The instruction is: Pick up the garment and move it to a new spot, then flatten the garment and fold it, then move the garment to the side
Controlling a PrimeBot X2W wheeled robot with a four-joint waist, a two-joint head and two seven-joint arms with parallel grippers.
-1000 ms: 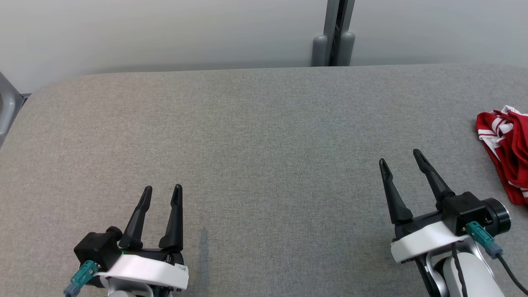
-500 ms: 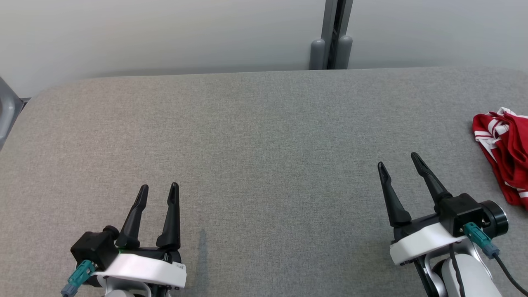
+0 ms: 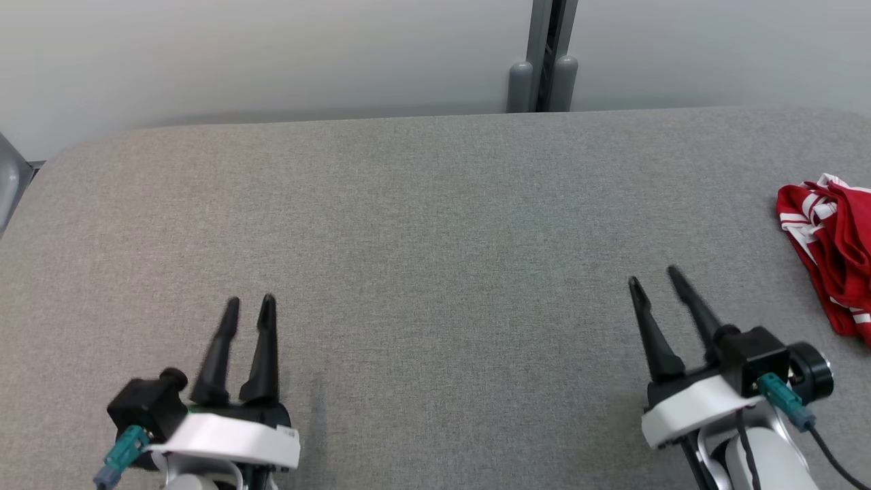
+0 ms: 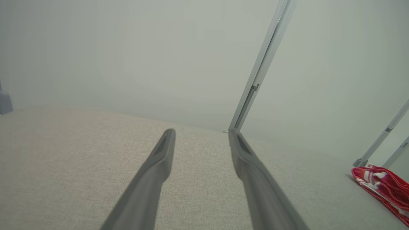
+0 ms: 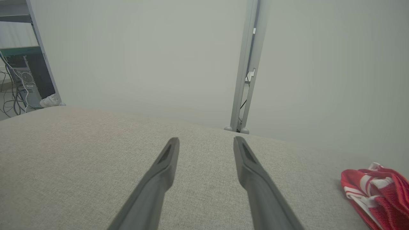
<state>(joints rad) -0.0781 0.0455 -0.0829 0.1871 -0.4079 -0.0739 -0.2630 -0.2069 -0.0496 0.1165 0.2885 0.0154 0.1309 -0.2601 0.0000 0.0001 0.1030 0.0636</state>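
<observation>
The garment (image 3: 835,255) is a crumpled red cloth with white stripes, lying at the far right of the grey table and cut off by the head view's edge. It also appears as the garment (image 4: 381,185) at the lower right of the left wrist view and the garment (image 5: 378,193) at the right wrist view's lower right. My right gripper (image 3: 654,279) stands open to the garment's left, apart from it, holding nothing. Near the front left my left gripper (image 3: 249,304) is open and empty too.
The grey fabric table (image 3: 435,238) spreads wide between the grippers. A grey post (image 3: 542,58) rises behind its far edge against a pale wall. A grey frame piece (image 3: 10,180) sits at the left edge. Shelving with cables (image 5: 22,80) stands beyond the table's left end.
Both grippers' fingers have drawn closer together while staying open. The head view has shifted slightly, so the garment sits a little further left in it.
</observation>
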